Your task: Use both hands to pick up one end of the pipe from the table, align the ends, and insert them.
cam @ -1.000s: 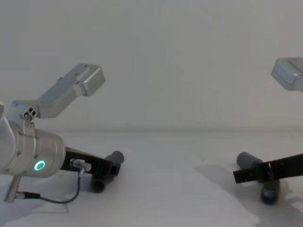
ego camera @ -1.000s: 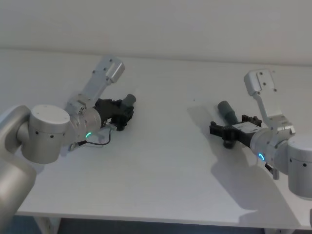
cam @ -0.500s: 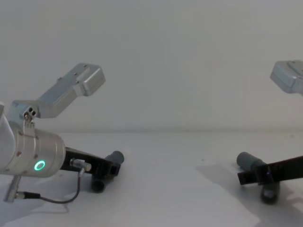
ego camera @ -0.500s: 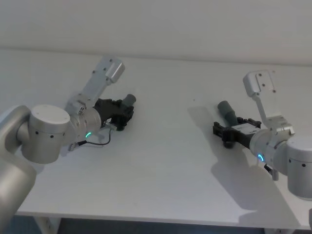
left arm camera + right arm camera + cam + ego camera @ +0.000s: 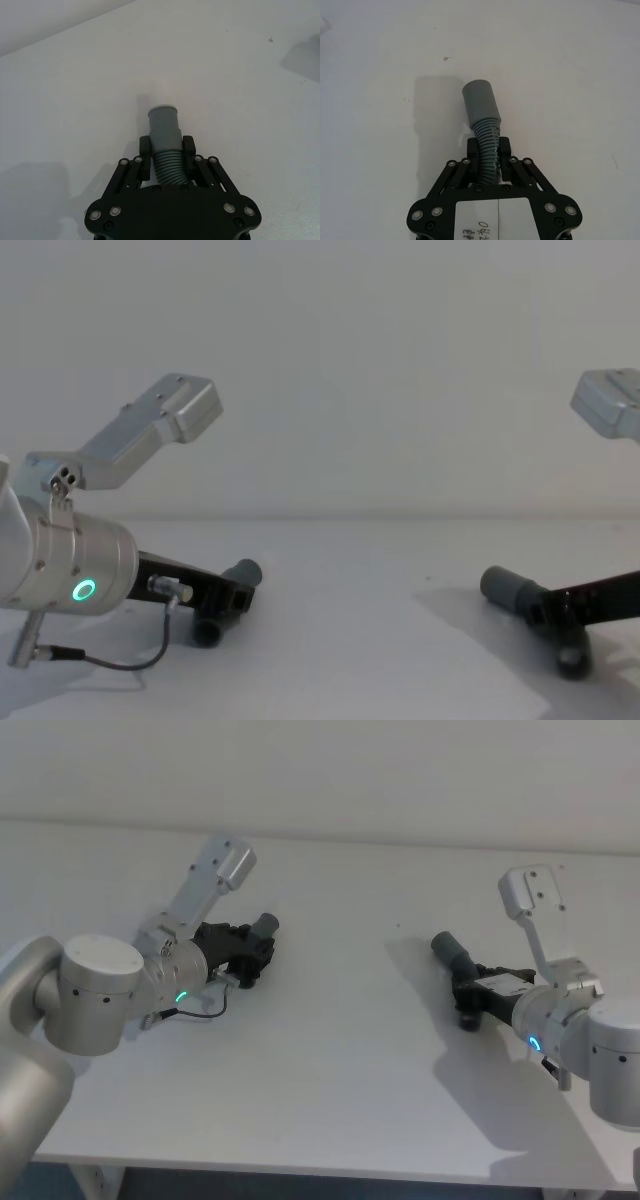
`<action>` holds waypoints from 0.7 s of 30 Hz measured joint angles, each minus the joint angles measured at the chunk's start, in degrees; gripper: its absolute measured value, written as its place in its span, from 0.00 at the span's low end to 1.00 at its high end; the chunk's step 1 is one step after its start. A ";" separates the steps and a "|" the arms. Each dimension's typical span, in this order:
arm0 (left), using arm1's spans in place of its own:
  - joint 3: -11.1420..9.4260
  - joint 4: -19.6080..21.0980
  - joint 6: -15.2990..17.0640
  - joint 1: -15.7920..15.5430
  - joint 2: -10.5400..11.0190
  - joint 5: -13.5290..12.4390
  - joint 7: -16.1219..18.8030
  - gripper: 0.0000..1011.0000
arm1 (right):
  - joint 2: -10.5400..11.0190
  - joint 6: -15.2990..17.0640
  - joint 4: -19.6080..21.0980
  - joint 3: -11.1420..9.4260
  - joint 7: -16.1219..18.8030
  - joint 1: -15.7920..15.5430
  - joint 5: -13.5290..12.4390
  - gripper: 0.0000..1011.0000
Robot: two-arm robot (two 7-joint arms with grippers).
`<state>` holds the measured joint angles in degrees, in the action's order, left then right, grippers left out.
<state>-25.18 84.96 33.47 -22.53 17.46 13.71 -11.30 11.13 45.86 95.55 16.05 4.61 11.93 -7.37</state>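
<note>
On the white table (image 5: 340, 1060), my left gripper (image 5: 258, 952) is shut on the ribbed part of a dark grey pipe piece (image 5: 265, 926). In the left wrist view, both fingers (image 5: 144, 156) press that ribbed section, and the paler narrow tip (image 5: 164, 119) sticks out ahead. My right gripper (image 5: 468, 997) is shut on the other pipe piece (image 5: 450, 950). In the right wrist view, the fingers (image 5: 473, 150) clamp its ribbed neck below the smooth wider socket (image 5: 480, 102). From the chest, both pieces (image 5: 243, 573) (image 5: 503, 587) sit low over the table, far apart.
A small dark speck (image 5: 445, 59) marks the table ahead of the right piece. A thin cable (image 5: 110, 660) loops under my left wrist. The white wall rises behind the table's far edge (image 5: 400, 845). Bare table lies between the two arms.
My right gripper's fingers have gone from spread wide to shut on the pipe piece, whose socket end swung slightly toward the table's middle. The left arm has not moved.
</note>
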 joint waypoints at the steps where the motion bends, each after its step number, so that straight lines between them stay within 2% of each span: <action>1: 0.00 0.00 0.00 0.00 0.00 0.00 0.00 0.37 | 0.00 0.00 -0.01 0.00 0.01 0.00 0.00 0.23; 15: -0.02 0.00 0.00 -0.01 0.00 -0.04 -0.01 0.37 | -0.04 -0.06 -0.03 0.00 0.08 -0.03 0.01 0.23; 21: -0.61 0.04 -0.03 -0.39 0.12 -0.73 -0.23 0.37 | 0.21 -1.62 -0.03 -0.05 0.60 -0.34 0.06 0.23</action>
<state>-25.79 85.00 33.44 -22.92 17.58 12.98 -11.54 11.34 44.24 95.52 16.00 5.21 11.60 -7.30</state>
